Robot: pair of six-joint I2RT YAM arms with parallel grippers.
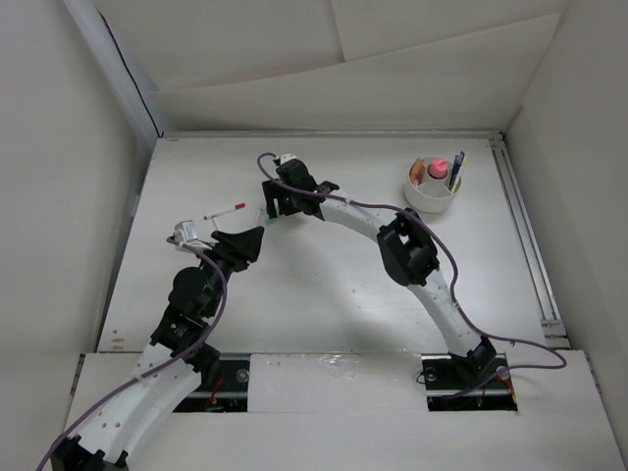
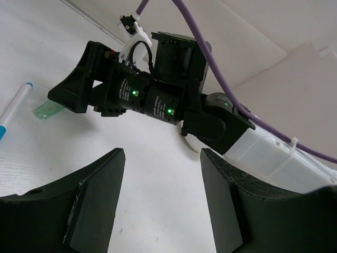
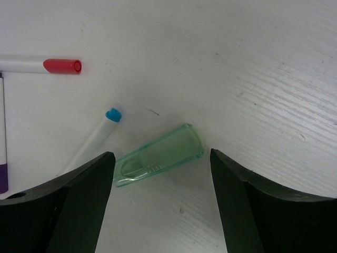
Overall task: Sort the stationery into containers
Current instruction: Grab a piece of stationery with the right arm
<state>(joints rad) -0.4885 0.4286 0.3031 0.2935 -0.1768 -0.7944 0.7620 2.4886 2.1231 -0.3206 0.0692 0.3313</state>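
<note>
1. At the left of the white table (image 1: 324,314), your left gripper (image 2: 162,155) hangs well above the surface. Its fingers (image 2: 95,205) are spread wide with nothing between them, and they face the right arm's wrist.
2. Just beyond that gripper, towards the far left, the white pen with a red tip (image 1: 226,211) lies flat on the table, untouched.
3. In the right wrist view, a white pen with a blue tip (image 3: 97,139) lies nearer than the red-tipped pen, slanted, with its blue end towards the green cap (image 3: 158,156). At the left edge of that view you can see a sliver of a purple-ended pen (image 3: 2,142); the rest of it is out of frame.
4. The green cap is translucent and lies on its side on the table, near the blue tip but apart from it. Your right gripper (image 1: 275,208) is above it with its fingers (image 3: 79,195) parted. The cap lies in the gap between them, closer to the left-hand finger in that view. You cannot tell whether that finger touches it.
5. At the far right stands the round white cup (image 1: 433,201), well apart from both grippers. An orange marker (image 1: 418,170), a pink-capped item (image 1: 438,168) and a blue pen (image 1: 455,169) stand upright in it. From this view you cannot tell which compartment holds which.
</note>
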